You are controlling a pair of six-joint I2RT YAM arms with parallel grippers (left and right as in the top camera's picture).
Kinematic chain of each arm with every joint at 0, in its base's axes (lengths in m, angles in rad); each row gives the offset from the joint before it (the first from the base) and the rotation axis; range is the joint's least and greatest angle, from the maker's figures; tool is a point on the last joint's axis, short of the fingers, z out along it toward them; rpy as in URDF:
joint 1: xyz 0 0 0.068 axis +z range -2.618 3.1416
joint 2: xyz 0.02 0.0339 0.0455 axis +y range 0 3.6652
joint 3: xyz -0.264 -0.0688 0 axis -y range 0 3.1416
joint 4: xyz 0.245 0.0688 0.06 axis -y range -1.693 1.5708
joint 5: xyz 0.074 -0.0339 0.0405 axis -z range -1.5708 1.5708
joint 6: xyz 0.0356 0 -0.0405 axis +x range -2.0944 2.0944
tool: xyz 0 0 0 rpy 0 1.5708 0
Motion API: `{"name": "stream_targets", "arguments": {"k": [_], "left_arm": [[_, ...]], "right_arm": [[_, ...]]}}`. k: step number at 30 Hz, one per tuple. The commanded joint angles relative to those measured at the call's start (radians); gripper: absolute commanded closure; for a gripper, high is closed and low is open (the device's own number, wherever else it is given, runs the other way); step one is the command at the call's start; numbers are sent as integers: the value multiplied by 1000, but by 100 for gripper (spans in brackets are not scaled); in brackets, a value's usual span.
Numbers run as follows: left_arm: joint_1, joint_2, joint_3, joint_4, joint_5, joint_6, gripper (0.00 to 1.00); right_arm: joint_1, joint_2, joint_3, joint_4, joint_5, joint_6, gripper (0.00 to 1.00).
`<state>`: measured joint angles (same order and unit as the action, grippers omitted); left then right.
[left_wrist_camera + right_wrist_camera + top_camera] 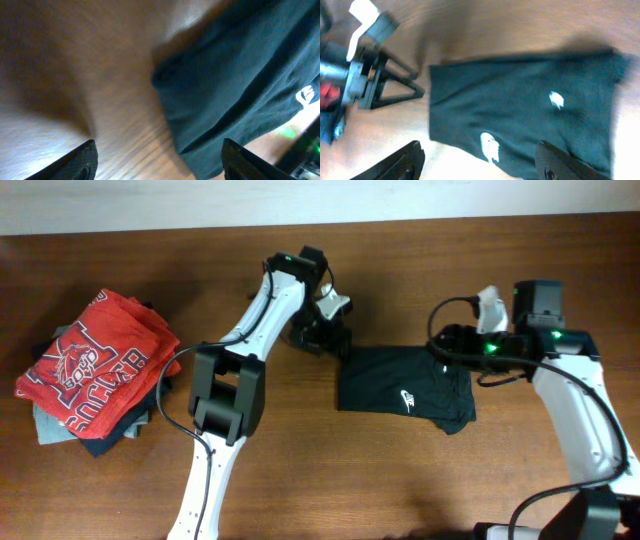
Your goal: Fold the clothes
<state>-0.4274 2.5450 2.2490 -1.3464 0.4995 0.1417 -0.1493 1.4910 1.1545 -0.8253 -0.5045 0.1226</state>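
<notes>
The dark garment [405,388] lies folded into a rough rectangle on the wooden table, right of centre, with a small white logo on top. It also shows in the left wrist view [235,85] and in the right wrist view [520,115]. My left gripper [325,330] is open and empty, just above the garment's upper left corner; in its own view [157,165] its fingers straddle bare wood and the cloth's edge. My right gripper [450,345] is open and empty over the garment's upper right part; in its own view [477,162] it hangs over the logo.
A stack of folded clothes with a red lettered shirt [95,360] on top sits at the table's left side. The table's far edge meets a pale wall [320,200].
</notes>
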Motion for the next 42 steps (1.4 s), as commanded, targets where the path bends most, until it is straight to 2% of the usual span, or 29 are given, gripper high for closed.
{"name": "stream_targets", "arguments": {"k": [1,3,6,16,18,20,23,26,29,31,33,39,40,42], "left_arm": [[-18,-24,-41,11,50,-29,22],[-17,-24,-41,25,45,-29,22],[-17,-24,-41,50,46,-30,21],[-31,-25,-41,42,130,-74,20],[-40,-24,-41,40,130,-74,22],[-56,-24,-41,32,129,-74,31],[-89,-24,-41,-4,80,-76,34],[-122,-24,-42,-34,-23,-131,36],[-155,-24,-55,-19,-32,-200,37],[-168,-24,-65,4,-24,-224,42],[-174,-24,-76,23,-25,-261,53],[-157,-25,-77,21,-26,-277,95],[-149,-26,-77,18,-26,-276,99],[-114,-39,-77,-1,-51,-272,99]], "right_arm": [[-88,-12,18,-45,147,89,24],[-141,5,16,-58,158,83,20],[-193,59,16,-63,152,56,18],[-198,208,16,-69,139,47,19],[-199,208,16,-69,139,47,19],[-199,208,16,-69,139,47,19],[-199,208,16,-69,139,47,19],[-199,208,16,-69,139,47,19],[-199,208,16,-69,138,47,19],[-199,208,16,-69,138,47,20],[-199,208,16,-69,138,47,20],[-199,208,16,-69,121,47,20],[-199,208,16,-69,120,47,20],[-199,208,16,-69,120,47,20]]}}
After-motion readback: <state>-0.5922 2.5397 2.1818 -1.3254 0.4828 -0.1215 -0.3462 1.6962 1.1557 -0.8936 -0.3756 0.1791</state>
